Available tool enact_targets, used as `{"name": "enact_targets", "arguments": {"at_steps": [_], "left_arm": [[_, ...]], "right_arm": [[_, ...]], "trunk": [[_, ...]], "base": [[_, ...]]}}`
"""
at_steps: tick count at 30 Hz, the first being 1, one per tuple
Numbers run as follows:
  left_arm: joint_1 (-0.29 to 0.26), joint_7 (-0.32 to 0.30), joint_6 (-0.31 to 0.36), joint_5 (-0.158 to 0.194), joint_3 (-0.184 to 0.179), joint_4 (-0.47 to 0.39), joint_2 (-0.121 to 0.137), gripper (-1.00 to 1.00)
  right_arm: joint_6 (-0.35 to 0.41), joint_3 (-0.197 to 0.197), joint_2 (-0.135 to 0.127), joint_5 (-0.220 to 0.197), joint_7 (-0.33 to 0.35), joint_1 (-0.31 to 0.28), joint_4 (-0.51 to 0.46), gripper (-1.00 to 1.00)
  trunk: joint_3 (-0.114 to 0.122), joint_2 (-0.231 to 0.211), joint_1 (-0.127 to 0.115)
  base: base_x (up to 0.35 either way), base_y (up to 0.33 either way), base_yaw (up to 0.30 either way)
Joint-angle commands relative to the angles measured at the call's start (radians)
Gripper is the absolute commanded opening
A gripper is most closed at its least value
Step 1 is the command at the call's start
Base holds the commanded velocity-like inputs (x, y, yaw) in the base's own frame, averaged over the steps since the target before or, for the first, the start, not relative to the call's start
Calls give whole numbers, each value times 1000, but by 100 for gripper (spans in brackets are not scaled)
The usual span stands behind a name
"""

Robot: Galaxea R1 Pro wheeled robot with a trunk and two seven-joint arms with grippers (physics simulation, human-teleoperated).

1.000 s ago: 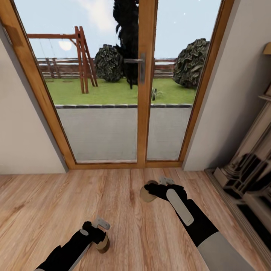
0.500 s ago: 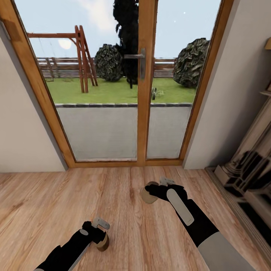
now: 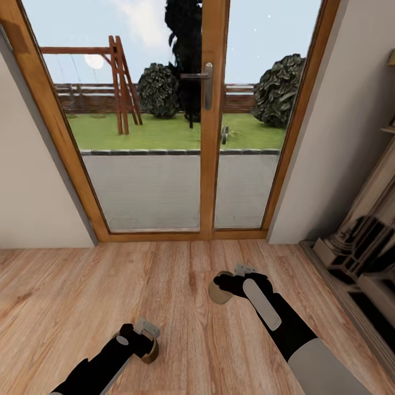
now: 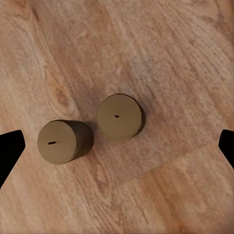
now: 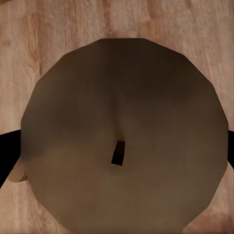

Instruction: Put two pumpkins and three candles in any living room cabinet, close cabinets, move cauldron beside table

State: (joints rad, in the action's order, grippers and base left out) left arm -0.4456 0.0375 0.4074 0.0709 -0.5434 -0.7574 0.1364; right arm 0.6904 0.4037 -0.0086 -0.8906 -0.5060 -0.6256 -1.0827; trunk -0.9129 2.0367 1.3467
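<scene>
At the garden door [image 3: 206,137] of the living room, I am in the candle-gathering step, as I judge it. My right claw [image 3: 227,282] is clamped on a tan candle [image 3: 218,294], which it carries just above the plank floor [image 3: 66,307]. In the right wrist view the candle's flat top [image 5: 122,122] spans the whole gap between the two dark fingertips, its wick slot facing the camera. I take its long axis to run along the fingers, wick end toward the wrist, and from the head camera it looks slightly tipped. My left claw [image 4: 118,148] hangs spread wide, gripping nothing, over two more candles that stand upright on the boards with their wicks pointing up at it and their axes vertical. The first brown candle [image 4: 65,141] sits nearer one fingertip and the second brown candle [image 4: 120,116] nearer the middle of the gap. The two stand just beside each other, close to touching. The next move, I reckon, calls for centring the left claw on one candle alone and dropping straight down along its axis. It should close without nudging the neighbour, and then both loads go to the cabinet.
</scene>
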Motion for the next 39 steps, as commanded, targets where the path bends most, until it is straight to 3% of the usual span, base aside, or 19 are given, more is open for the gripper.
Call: {"name": "enact_targets", "arguments": {"at_steps": [1,14,18,22,30,32,39], "left_arm": [[-1,4,5,7,-7,-2,1,100],[-1,4,-37,7,-10,16,2,100],[-1,4,-39,-28,-11,19,0,100],[-1,3,-41,-39,-10,20,0,100],[-1,3,-41,-31,4,21,1,100],[-1,4,-40,-30,17,21,0,100],[-12,2,-35,-30,210,12,-2,100]], "right_arm": [[0,3,-1,-10,-10,-1,-1,-100],[0,3,-1,-10,-11,-1,1,-100],[-1,3,-1,-10,-11,-2,1,-100],[-2,3,-1,-10,-11,-1,3,-100],[-3,3,-1,-10,-10,-2,16,-100],[-4,3,-1,-10,-10,-2,16,-100],[-4,3,-1,-10,-9,-1,17,-100]], "trunk": [[-1,0,0],[-35,77,42],[-48,105,57],[-60,133,73],[-86,189,103],[-92,203,111],[-114,252,138]], "base": [[0,0,0],[0,0,0],[0,0,0],[0,0,0],[0,0,0],[0,0,0],[0,0,0]]}}
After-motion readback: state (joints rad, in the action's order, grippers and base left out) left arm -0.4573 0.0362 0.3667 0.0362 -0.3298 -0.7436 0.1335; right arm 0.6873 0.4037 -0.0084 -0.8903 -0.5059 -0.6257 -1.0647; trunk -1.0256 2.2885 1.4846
